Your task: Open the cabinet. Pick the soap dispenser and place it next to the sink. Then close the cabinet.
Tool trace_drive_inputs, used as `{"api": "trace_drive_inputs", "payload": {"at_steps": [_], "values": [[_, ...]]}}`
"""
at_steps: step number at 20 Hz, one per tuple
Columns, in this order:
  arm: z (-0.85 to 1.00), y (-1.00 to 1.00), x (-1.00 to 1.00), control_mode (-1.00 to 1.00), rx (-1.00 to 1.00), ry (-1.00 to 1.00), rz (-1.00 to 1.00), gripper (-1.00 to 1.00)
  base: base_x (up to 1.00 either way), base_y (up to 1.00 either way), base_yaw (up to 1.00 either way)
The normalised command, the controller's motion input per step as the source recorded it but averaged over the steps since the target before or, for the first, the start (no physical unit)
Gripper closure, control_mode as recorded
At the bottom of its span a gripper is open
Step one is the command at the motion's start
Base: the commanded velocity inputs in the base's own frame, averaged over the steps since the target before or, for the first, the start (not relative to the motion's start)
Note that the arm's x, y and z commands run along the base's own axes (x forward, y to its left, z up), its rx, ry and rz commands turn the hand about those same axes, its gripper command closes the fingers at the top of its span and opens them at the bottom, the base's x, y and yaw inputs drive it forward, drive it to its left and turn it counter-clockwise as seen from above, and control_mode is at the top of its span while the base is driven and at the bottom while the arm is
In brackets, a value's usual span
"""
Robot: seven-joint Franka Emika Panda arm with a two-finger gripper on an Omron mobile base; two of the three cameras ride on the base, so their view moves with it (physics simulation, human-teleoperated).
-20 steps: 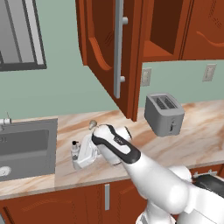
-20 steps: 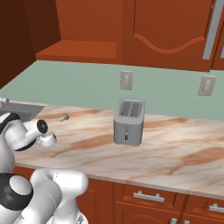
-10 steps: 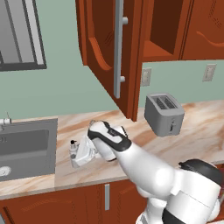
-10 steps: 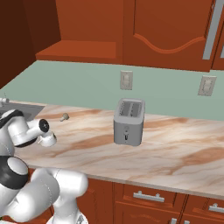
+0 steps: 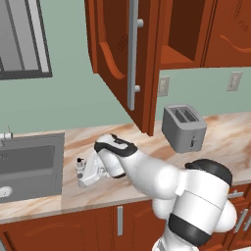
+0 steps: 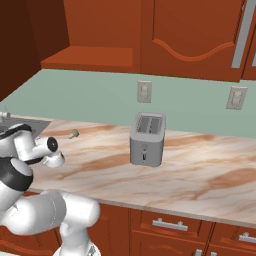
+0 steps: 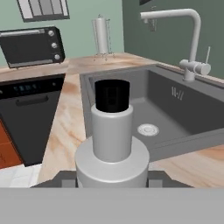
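Soap dispenser (image 7: 112, 144) stands upright on the marble counter (image 5: 122, 142) just beside the sink (image 5: 29, 164), its black pump top facing the hand camera; the gripper (image 5: 84, 174) sits low at the sink's near rim with the bottle between its fingers, though whether they press on it I cannot tell. Cabinet (image 5: 125, 54) door hangs open above; a toaster (image 6: 146, 139) stands well apart to the right.

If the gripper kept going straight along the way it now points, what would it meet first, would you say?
The soap dispenser sits right at the gripper, so that comes first. Beyond it, the line seems to run over the counter edge into the sink, probably its basin floor near the drain, though depth is hard to judge.
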Motion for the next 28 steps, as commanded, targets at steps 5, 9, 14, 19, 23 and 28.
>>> {"api": "trace_drive_inputs", "payload": {"at_steps": [5,9,14,19,23,28], "values": [[-0.23,0.08,0.15,-1.00,0.00,0.00,0.00,1.00,0.00,0.00,0.00],[-0.16,0.12,0.21,-1.00,0.00,0.00,0.00,1.00,0.00,0.00,0.00],[-0.17,0.10,0.20,-1.00,0.00,0.00,0.00,1.00,0.00,0.00,0.00],[-0.17,0.10,0.20,-1.00,0.00,0.00,0.00,1.00,0.00,0.00,0.00],[-0.16,0.09,0.14,-1.00,0.00,-0.02,0.00,1.00,0.00,0.00,0.00],[-0.14,0.12,0.03,-1.00,0.00,-0.06,0.00,1.00,0.00,0.00,0.00]]}}
